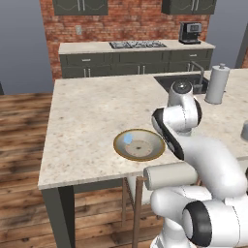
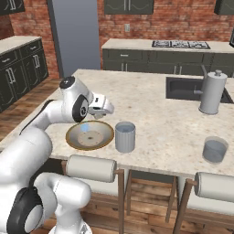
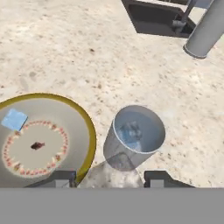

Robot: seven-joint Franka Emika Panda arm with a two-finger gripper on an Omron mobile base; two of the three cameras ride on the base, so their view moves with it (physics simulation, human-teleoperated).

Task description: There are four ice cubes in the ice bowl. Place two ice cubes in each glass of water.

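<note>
A home kitchen: a stone-topped island [image 1: 87, 111] holds a sink [image 2: 183, 89]; beyond it, dark cabinets [image 1: 97, 65] carry a cooktop [image 1: 137, 45] and coffee machine [image 1: 190, 33] against a brick wall [image 1: 135, 19].

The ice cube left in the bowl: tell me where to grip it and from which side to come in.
Grip the ice cube across two opposite flat side faces, coming straight down from above. It lies flat inside the ice bowl near the rim, so the raised rim would likely block a sideways approach. The gripper hangs beside the bowl, above a glass of water, its jaws apart.
</note>
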